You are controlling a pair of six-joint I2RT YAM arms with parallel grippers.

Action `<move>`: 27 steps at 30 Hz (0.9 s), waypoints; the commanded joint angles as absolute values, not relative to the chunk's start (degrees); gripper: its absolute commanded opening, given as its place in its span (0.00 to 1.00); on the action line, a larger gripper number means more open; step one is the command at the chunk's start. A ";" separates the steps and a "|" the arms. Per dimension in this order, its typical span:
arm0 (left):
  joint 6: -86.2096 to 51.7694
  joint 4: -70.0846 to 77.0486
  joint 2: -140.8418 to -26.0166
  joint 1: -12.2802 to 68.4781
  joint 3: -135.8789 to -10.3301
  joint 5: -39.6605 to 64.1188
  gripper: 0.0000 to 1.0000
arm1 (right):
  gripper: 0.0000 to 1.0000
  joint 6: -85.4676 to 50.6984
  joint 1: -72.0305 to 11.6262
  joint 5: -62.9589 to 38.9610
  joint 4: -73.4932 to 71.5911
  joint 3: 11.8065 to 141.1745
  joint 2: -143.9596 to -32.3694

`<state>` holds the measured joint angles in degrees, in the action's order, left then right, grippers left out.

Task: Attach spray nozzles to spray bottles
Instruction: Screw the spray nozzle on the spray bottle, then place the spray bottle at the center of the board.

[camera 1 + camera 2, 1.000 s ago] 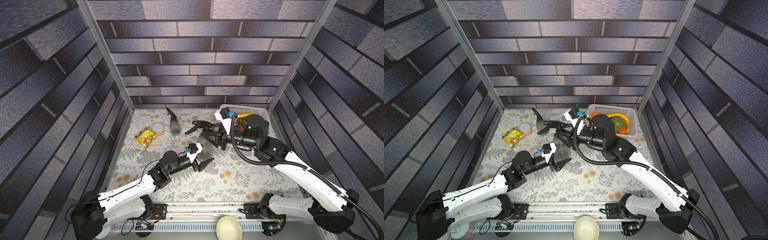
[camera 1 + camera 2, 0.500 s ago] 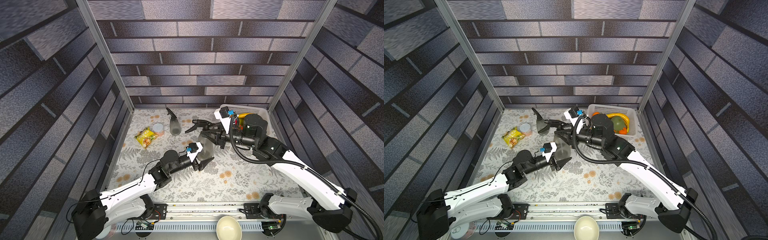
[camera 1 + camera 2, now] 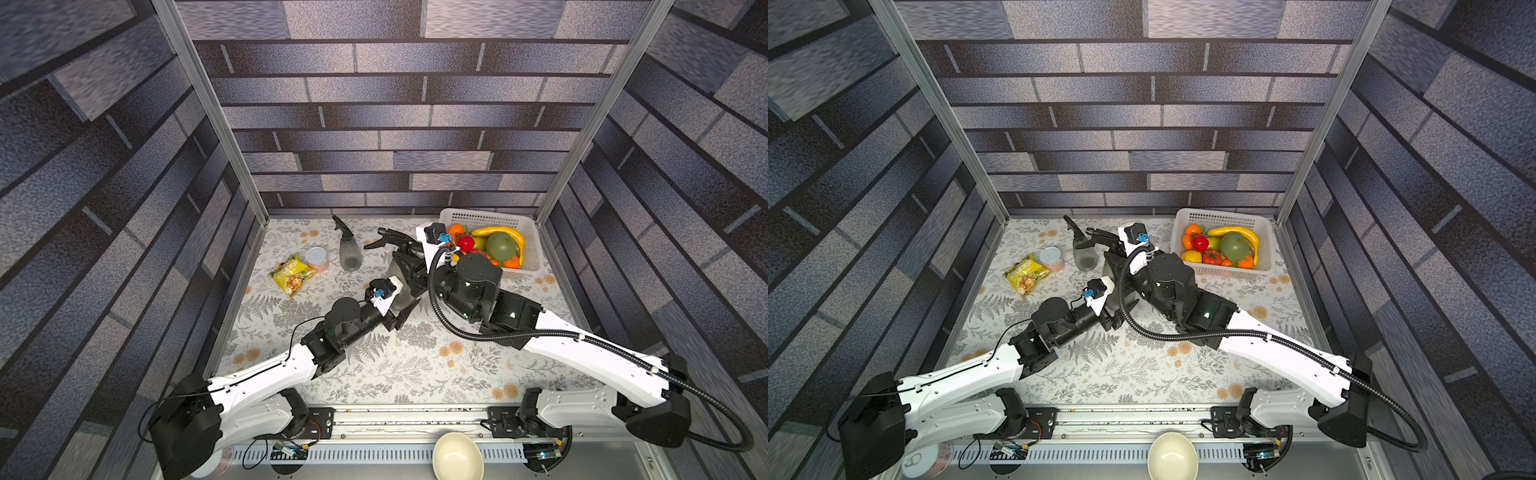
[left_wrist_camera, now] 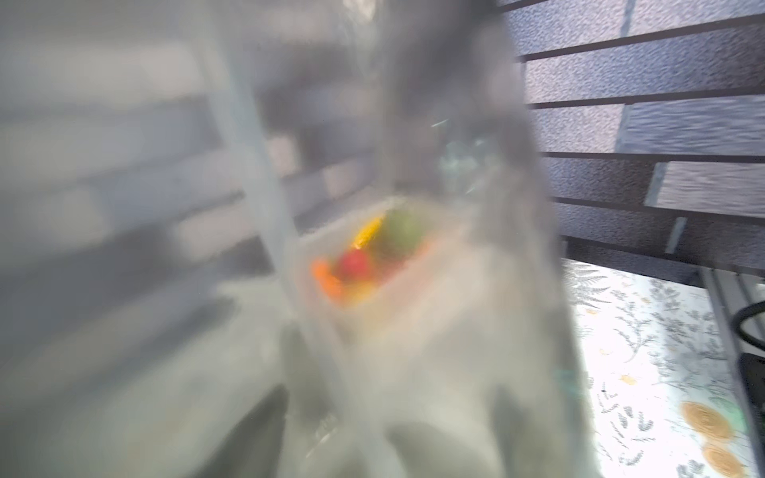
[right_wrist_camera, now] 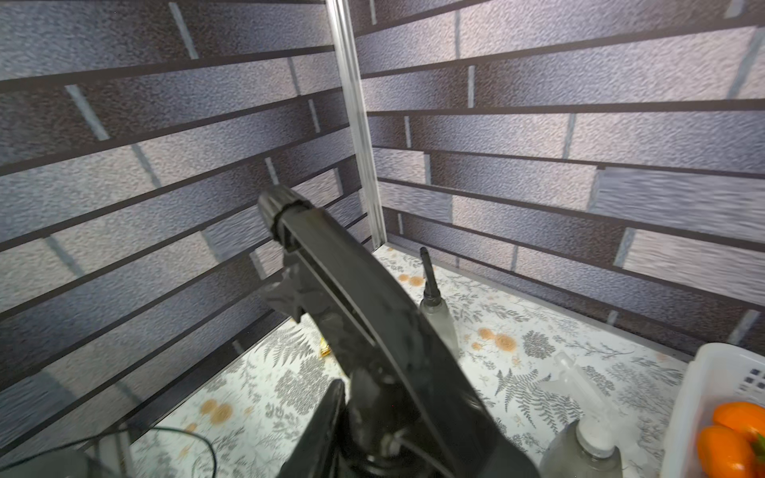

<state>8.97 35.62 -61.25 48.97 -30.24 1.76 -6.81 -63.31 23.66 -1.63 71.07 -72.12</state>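
Observation:
My left gripper point(image 3: 400, 311) is shut on a smoky grey spray bottle point(image 3: 402, 296) held well above the table's middle. In the left wrist view that bottle point(image 4: 414, 331) fills the picture as a blur. My right gripper point(image 3: 409, 266) reaches from the right and is shut on a black spray nozzle point(image 3: 390, 239) at this bottle's neck. The nozzle point(image 5: 331, 269) points away from the right wrist camera. A second bottle point(image 3: 350, 253) stands at the back with a black nozzle on it. A third bottle point(image 5: 579, 447) with a translucent white nozzle stands beside the basket.
A white basket point(image 3: 528, 232) of toy fruit sits at the back right. A yellow snack packet point(image 3: 291, 276) and a silver-lidded can point(image 3: 316, 257) lie at the back left. A cream bowl point(image 3: 457, 457) rests on the front rail.
The right gripper's jaws have narrowed onto the black nozzle, and it has shifted slightly toward the back. The left gripper and its bottle have also shifted slightly toward the back.

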 commanded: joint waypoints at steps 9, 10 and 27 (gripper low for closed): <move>19.19 46.75 -63.08 53.90 -33.04 -7.58 0.79 | 0.10 -2.04 -69.34 43.15 -10.88 69.77 -81.48; 19.47 46.99 -63.19 53.98 -32.99 -8.22 0.79 | 0.12 -2.46 -69.35 43.42 -10.85 70.20 -81.96; 14.70 45.34 -58.83 52.83 -29.00 -2.99 0.81 | 0.19 -1.04 -68.99 29.68 -4.84 71.41 -76.15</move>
